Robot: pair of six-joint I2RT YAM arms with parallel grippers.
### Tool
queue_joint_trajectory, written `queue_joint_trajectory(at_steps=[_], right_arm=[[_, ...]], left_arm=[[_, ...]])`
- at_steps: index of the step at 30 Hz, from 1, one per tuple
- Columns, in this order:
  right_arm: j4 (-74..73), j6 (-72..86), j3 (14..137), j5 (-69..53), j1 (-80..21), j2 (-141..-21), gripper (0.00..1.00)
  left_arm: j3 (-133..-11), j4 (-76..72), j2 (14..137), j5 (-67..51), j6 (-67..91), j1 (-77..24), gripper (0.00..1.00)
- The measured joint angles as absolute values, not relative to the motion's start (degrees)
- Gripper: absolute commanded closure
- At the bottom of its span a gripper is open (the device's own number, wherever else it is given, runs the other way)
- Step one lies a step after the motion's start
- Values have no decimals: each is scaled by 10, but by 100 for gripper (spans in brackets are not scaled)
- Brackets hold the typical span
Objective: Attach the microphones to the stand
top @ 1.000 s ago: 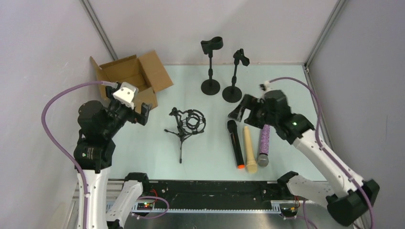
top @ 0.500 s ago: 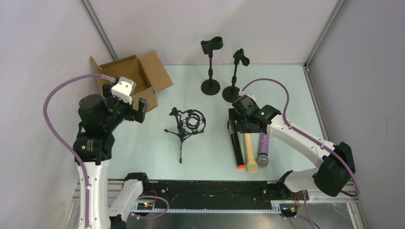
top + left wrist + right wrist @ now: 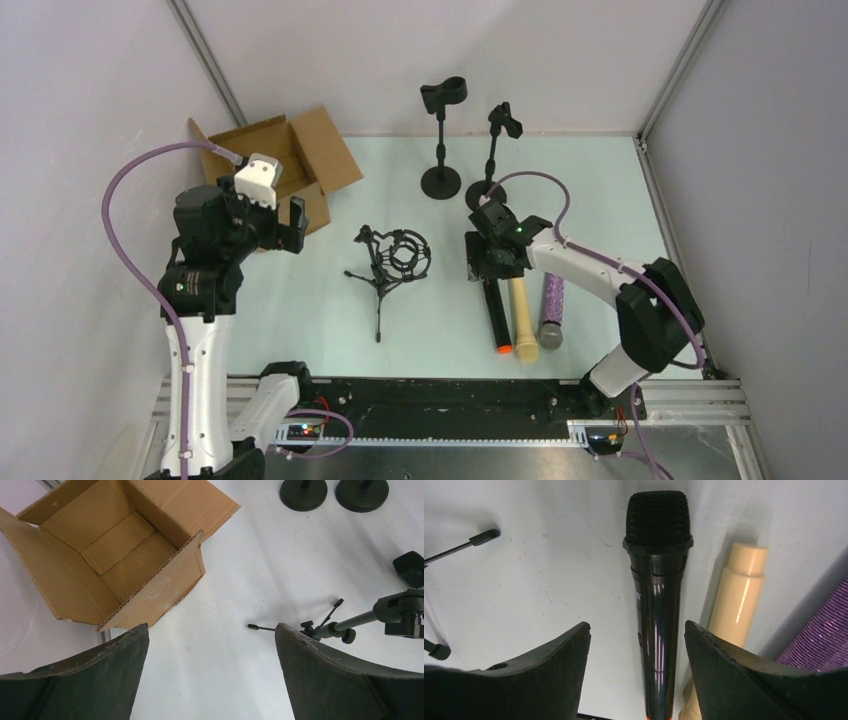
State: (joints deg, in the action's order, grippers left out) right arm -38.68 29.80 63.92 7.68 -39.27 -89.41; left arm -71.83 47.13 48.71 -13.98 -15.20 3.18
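Observation:
Three microphones lie side by side on the table: a black one with an orange end (image 3: 495, 318) (image 3: 658, 595), a cream one (image 3: 523, 318) (image 3: 739, 600) and a purple glitter one (image 3: 551, 306) (image 3: 819, 640). My right gripper (image 3: 487, 262) (image 3: 636, 630) is low over the black microphone and open, one finger on each side of its body, with gaps showing. Two upright stands (image 3: 441, 135) (image 3: 490, 160) are at the back. A tripod stand with a shock mount (image 3: 390, 262) stands on its legs. My left gripper (image 3: 285, 228) (image 3: 211, 630) hangs open and empty above the table.
An open cardboard box (image 3: 275, 160) (image 3: 115, 550) sits at the back left, close to the left gripper. The tripod's legs (image 3: 350, 622) reach toward the left gripper's right finger. The round stand bases (image 3: 303, 490) (image 3: 361, 490) are far ahead.
My right arm has come down from above the microphones to straddle the black one, and its jaws have narrowed. The left arm shifted slightly downward.

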Motion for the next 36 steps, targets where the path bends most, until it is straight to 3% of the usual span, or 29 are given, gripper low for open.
queue_joint_trajectory(at_steps=[14,21,23,26,32,36], right_arm=[[-352,282,636,76,-392,-969,36],[-340,268,635,74,-385,-1003,61],[-336,268,636,70,-384,-1007,72],[-332,267,636,70,-383,-1007,97],[-328,269,632,63,-380,-997,100],[-333,272,622,62,-389,-905,100]], left_arm=[[-718,481,462,-137,-145,32,0],[-718,482,460,-137,-145,32,0],[-718,482,460,-137,-145,32,0],[-717,482,462,-137,-144,32,0],[-697,483,464,-143,-144,32,0],[-689,486,465,-158,-145,32,0]])
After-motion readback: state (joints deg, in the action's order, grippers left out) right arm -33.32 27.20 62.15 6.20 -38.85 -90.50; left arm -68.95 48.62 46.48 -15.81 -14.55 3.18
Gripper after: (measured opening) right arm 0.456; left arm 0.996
